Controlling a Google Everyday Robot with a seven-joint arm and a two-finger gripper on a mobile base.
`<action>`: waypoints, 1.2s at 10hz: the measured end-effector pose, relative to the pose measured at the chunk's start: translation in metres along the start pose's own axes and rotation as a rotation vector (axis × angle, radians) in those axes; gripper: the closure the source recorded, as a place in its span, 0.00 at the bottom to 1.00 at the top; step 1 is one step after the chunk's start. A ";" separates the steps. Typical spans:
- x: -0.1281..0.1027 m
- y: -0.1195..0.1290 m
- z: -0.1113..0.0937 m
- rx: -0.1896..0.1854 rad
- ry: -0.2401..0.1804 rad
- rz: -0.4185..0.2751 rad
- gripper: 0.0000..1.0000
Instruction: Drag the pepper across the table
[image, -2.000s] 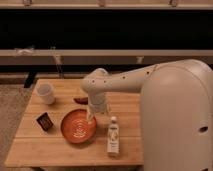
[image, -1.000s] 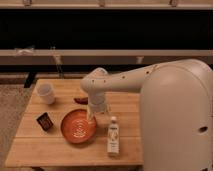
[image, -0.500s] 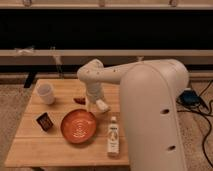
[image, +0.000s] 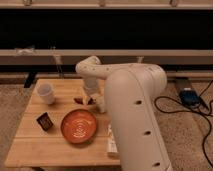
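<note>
The pepper (image: 79, 100) is small, dark red and elongated, and lies on the light wooden table (image: 30, 142) just behind the orange bowl. My gripper (image: 90, 100) hangs from the white arm right at the pepper's right end, low over the tabletop. The arm's big white body covers the table's right side.
A round orange-red ridged bowl (image: 78, 126) sits mid-table in front of the pepper. A white cup (image: 46, 93) stands at the back left. A small dark box (image: 44, 121) is at the left. A white bottle (image: 112, 140) lies by the bowl's right. Cables lie on the floor at right.
The arm has swung back and left, from over the bowl's right rim to the pepper behind the bowl. The pepper, bowl, cup, box and bottle stay put.
</note>
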 end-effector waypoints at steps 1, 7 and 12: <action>-0.005 -0.011 0.009 -0.008 -0.004 -0.028 0.26; -0.012 -0.017 0.026 -0.017 -0.029 -0.093 0.26; -0.011 0.002 0.010 0.023 -0.064 -0.139 0.26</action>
